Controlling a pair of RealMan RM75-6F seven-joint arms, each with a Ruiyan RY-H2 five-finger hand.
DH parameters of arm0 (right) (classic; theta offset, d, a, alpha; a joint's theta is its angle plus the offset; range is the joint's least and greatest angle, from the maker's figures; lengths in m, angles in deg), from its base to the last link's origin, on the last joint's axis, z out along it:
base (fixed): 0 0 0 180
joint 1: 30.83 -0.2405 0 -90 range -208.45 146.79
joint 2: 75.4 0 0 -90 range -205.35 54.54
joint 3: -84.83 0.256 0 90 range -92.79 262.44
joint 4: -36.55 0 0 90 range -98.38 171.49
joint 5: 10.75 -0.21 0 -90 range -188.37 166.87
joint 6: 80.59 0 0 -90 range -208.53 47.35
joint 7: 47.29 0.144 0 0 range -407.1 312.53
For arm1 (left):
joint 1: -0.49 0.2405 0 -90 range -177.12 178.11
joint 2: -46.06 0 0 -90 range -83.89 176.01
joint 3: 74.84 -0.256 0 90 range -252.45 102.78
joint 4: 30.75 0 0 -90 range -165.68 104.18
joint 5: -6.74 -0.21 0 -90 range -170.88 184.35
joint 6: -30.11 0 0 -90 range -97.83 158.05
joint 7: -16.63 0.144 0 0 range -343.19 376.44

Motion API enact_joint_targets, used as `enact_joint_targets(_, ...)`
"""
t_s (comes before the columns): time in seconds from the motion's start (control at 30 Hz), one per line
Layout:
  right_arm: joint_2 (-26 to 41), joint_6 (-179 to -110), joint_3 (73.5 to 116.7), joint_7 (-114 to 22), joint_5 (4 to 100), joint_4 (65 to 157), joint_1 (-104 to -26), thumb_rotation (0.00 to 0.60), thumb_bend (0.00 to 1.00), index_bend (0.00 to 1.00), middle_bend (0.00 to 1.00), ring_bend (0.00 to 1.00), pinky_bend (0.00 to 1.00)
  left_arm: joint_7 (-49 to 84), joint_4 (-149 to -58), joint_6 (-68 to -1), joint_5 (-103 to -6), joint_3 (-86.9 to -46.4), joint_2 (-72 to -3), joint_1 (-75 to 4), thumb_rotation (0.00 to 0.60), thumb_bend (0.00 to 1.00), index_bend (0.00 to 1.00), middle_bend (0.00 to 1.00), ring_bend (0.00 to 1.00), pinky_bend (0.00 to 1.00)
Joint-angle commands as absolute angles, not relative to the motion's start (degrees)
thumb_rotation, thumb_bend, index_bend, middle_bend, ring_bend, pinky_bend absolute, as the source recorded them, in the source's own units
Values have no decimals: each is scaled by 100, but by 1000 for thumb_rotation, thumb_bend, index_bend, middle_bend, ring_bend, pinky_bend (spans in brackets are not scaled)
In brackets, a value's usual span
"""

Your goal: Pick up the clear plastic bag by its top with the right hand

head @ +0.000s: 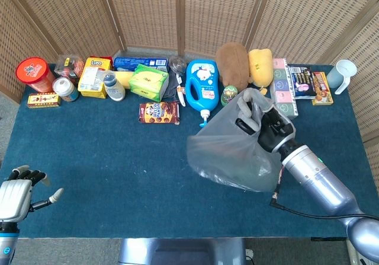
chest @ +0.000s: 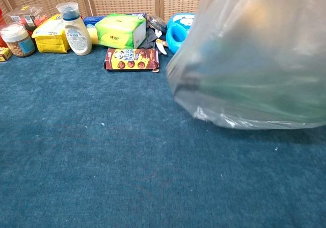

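The clear plastic bag (head: 228, 152) hangs above the blue table, its bunched top gripped by my right hand (head: 267, 128) at the table's right middle. In the chest view the bag (chest: 254, 59) fills the upper right and hides the hand; its bottom is off the cloth. Something greenish shows dimly inside it. My left hand (head: 16, 192) sits at the front left corner above the cloth, fingers apart and holding nothing.
A row of goods lines the back: red canister (head: 34, 74), yellow box (head: 93, 77), green tissue pack (head: 148, 81), blue detergent bottle (head: 201, 87), plush toys (head: 244, 64), boxes and a cup (head: 343, 74). A cookie box (head: 159, 112) lies nearer the middle.
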State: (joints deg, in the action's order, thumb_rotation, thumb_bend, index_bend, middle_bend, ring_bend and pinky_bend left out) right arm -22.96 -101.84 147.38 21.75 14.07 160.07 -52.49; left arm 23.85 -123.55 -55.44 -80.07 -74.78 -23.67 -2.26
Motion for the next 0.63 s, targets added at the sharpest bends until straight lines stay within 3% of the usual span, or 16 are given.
enact_joint_targets(0.03,-2335,-10118,14796,2196,1405,15983,-5225,475,449,604,748,969,991,2406,-12373,-5547,-8013,-7480,-2360,-226,1,167,543,499,409,204)
enact_joint_targets(0.63,-2265,-9866,15060,2275,1482,15844,-5077,477,449,604,748,969,991,2578,-12544,-5517,-7999,-7447,-2301,-270,2,166,543,498,408,205)
